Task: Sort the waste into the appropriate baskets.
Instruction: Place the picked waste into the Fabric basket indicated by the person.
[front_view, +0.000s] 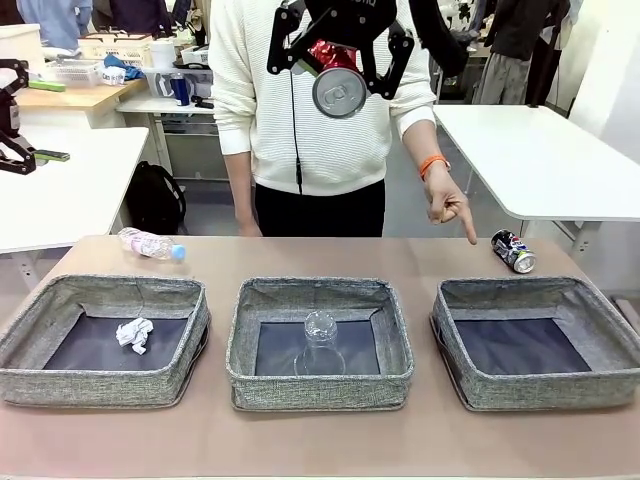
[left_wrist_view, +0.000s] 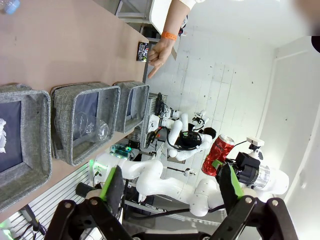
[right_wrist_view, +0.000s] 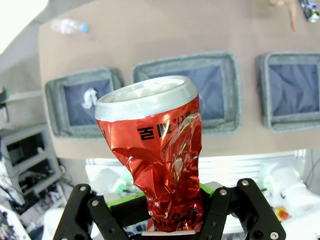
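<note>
**Red can held aloft; four waste items below**

Right gripper (front_view: 338, 62) is clenched on the crumpled red can (front_view: 337, 92), high above the table (front_view: 320, 445) and in front of the person's torso; in the right wrist view the can's crushed lower part sits pinched between the green pads, with its silver end toward the baskets below.

Left gripper (left_wrist_view: 170, 192) is spread wide, with nothing between its fingers.

Paper ball (front_view: 133, 333) lies in the left basket (front_view: 100, 385); clear cup (front_view: 320, 345) lies in the middle basket (front_view: 320, 392).

Bottle (front_view: 150, 243) lies on the table just behind the left basket; dark blue can (front_view: 513, 250) lies on the table just behind the right basket (front_view: 540, 392).

Person's hand (front_view: 447, 203) points its index finger down at the table, near the dark blue can.
</note>
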